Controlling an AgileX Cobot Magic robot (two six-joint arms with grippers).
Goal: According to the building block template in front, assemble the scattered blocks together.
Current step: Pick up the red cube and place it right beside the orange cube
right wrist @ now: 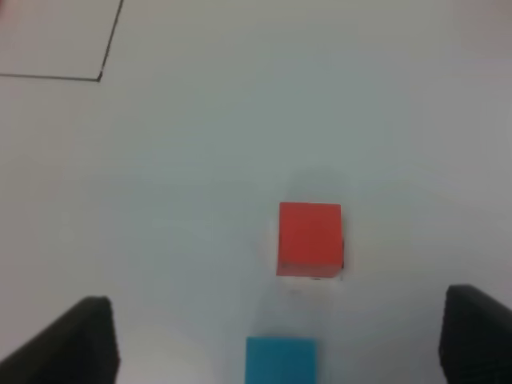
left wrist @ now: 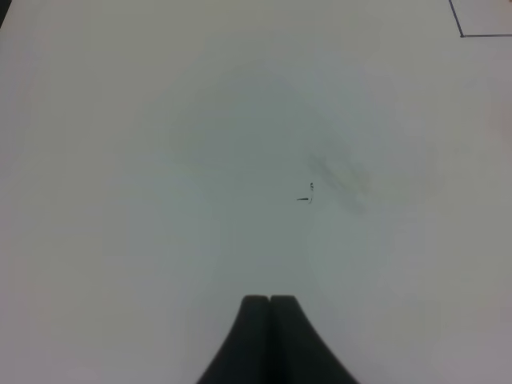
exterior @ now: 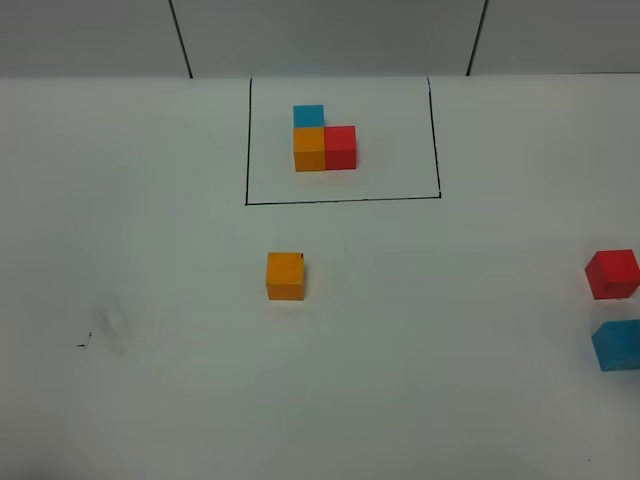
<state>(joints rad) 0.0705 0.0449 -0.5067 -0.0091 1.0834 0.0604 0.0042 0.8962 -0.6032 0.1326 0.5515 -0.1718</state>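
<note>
The template is an L-shaped cluster of a sky-blue cube (exterior: 309, 115), an orange cube (exterior: 309, 149) and a red cube (exterior: 340, 147) inside a thin black outline (exterior: 340, 198) at the back. A loose orange cube (exterior: 285, 275) sits mid-table. A loose red cube (exterior: 612, 274) and a loose sky-blue cube (exterior: 617, 345) sit at the right edge. No arm shows in the high view. In the right wrist view my right gripper (right wrist: 280, 340) is open, above the table, with the sky-blue cube (right wrist: 280, 359) between its fingers and the red cube (right wrist: 310, 239) just beyond. My left gripper (left wrist: 270, 302) is shut and empty.
A small dark smudge (exterior: 105, 330) marks the white table at the left; it also shows in the left wrist view (left wrist: 308, 196). A corner of the black outline (left wrist: 462, 34) shows in the left wrist view, and another corner (right wrist: 100, 78) in the right wrist view.
</note>
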